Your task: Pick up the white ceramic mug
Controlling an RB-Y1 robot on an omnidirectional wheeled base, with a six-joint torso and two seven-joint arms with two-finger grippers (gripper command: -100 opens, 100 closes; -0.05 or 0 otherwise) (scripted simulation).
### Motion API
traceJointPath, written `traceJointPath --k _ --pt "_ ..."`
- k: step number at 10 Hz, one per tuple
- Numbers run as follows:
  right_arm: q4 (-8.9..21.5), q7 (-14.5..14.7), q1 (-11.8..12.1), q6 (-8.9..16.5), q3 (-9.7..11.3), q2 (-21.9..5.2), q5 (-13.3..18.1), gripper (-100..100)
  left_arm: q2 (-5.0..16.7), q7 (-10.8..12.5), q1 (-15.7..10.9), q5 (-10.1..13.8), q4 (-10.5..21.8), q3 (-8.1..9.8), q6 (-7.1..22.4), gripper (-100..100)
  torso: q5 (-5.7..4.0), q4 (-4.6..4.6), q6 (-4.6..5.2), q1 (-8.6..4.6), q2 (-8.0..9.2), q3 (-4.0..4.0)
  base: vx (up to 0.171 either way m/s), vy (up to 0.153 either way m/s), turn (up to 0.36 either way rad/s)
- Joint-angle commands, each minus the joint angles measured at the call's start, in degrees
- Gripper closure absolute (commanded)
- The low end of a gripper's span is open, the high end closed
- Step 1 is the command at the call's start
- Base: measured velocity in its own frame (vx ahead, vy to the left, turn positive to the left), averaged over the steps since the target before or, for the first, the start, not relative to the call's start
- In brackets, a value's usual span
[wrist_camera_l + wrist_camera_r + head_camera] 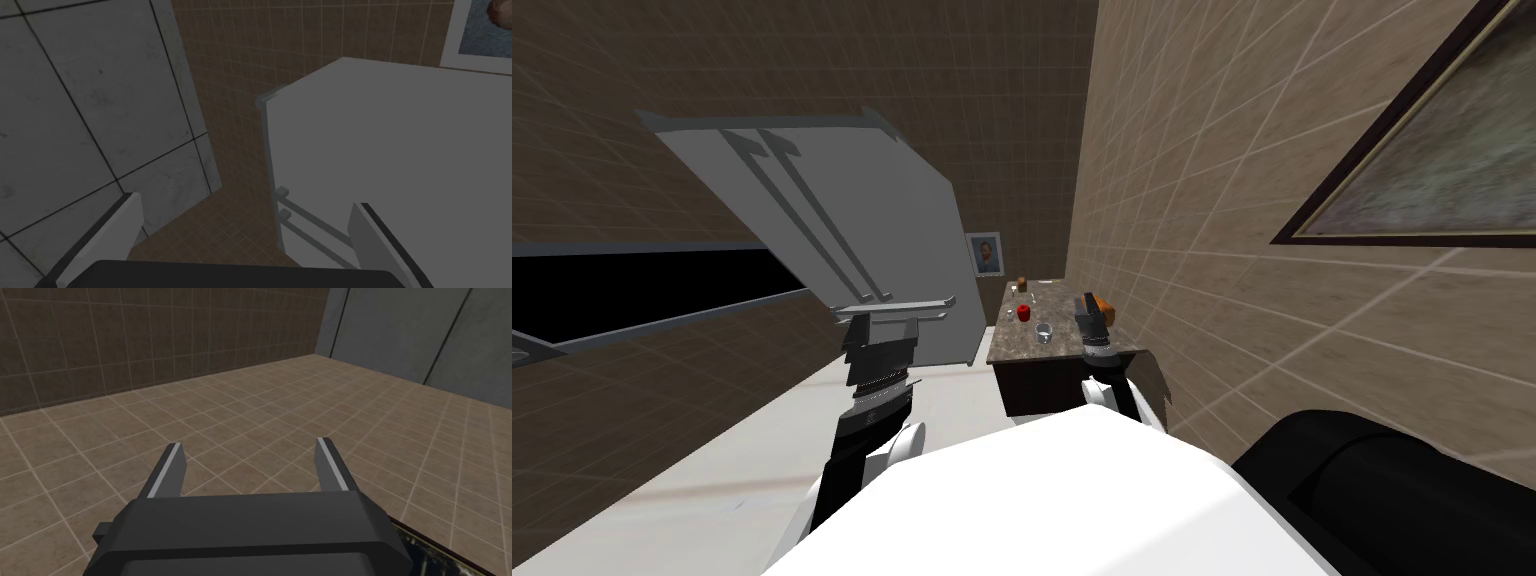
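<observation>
1. The brown speckled, stone-patterned worktop [1060,303] sits on a dark cabinet base [1032,388] and stands against the tan tiled wall.
2. A small, pale grey, round cup [1044,333] stands on the worktop nearest its front edge.
3. A small red rounded object [1024,313] stands just behind the cup, apart from it.
4. A small brown block [1022,284] stands at the far end.
5. An orange box-shaped object [1108,310] lies at the wall side.

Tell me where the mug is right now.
Head view: the pale mug stands near the front of the dark stone-topped counter against the right wall, just nearer me than the red object.
</observation>
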Motion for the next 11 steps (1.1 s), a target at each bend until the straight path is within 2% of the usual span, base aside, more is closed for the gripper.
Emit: traceJointPath --k 1,5,10,11 --pt "0.45 0.3 -0.08 -0.23 -0.23 -1.73 0.79 -100 0.0 0.0 0.0 0.0 0.0 0.0 0.0 0 0.0 0.0 0.0 0.0 0.0 0.0 0.004 0.02 0.01" --pt "2.92 1.84 -0.59 -1.74 -1.64 -7.64 5.27 -100 0.0 0.0 0.0 0.0 0.0 0.0 0.0 0 0.04 0.0 0.0 0.19 0.0 0.0 0.004 0.056 0.014" --pt "7.77 4.82 -1.73 -5.4 -4.82 -16.39 13.89 -100 -0.01 0.0 0.0 0.0 0.0 -0.01 0.0 0 0.08 -0.02 -0.01 0.36 -0.07 -0.04 0.015 0.103 0.019" --pt "7.77 4.82 -1.73 -5.4 -4.82 -16.57 14.61 -100 -0.01 0.0 0.0 0.0 0.0 -0.01 0.0 0 0.09 -0.01 -0.01 0.42 -0.05 -0.03 0.003 0.086 0.004"
